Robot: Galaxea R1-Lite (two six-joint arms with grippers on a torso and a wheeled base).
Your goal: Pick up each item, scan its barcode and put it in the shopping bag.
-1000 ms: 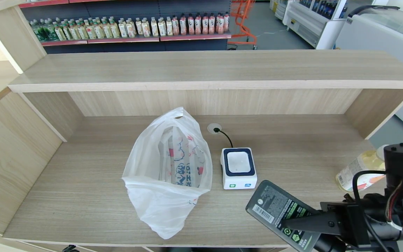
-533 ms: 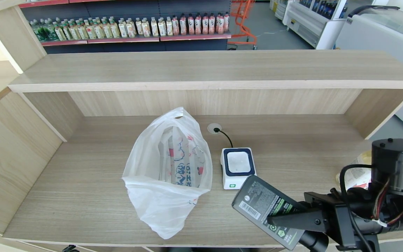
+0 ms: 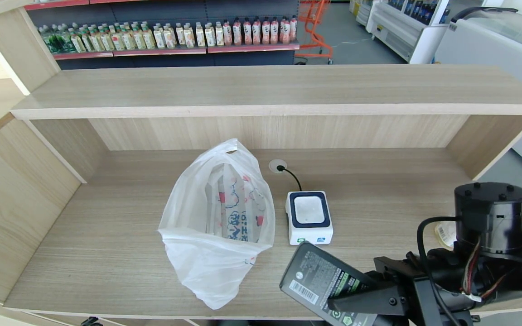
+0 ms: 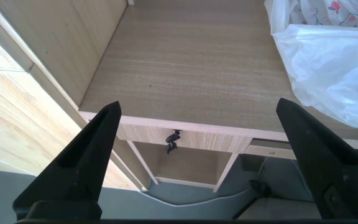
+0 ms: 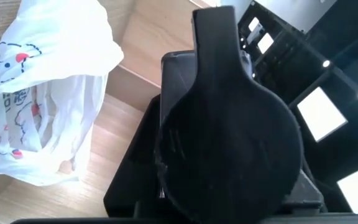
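Note:
My right gripper (image 3: pixel 354 296) is shut on a dark box (image 3: pixel 320 283) with a white barcode label facing up. It holds the box above the counter's front edge, just in front of the white scanner (image 3: pixel 309 217) with the dark-framed window. The white plastic shopping bag (image 3: pixel 218 226) lies open to the left of the scanner, with nothing inside. In the right wrist view a black finger (image 5: pixel 216 56) lies over the box (image 5: pixel 174 78), and the bag (image 5: pixel 48 93) is beyond. My left gripper (image 4: pixel 204 168) stands open off the counter's front edge, near the bag (image 4: pixel 334 68).
A clear bottle (image 3: pixel 444 233) with a printed label lies at the counter's right, mostly hidden behind my right arm. The scanner's cable (image 3: pixel 290 174) runs to a hole at the back. Wooden walls and a shelf enclose the counter (image 3: pixel 107 235) on three sides.
My right gripper has carried the box leftward along the counter's front edge, from right of the scanner to just in front of it. The arm now hides more of the bottle.

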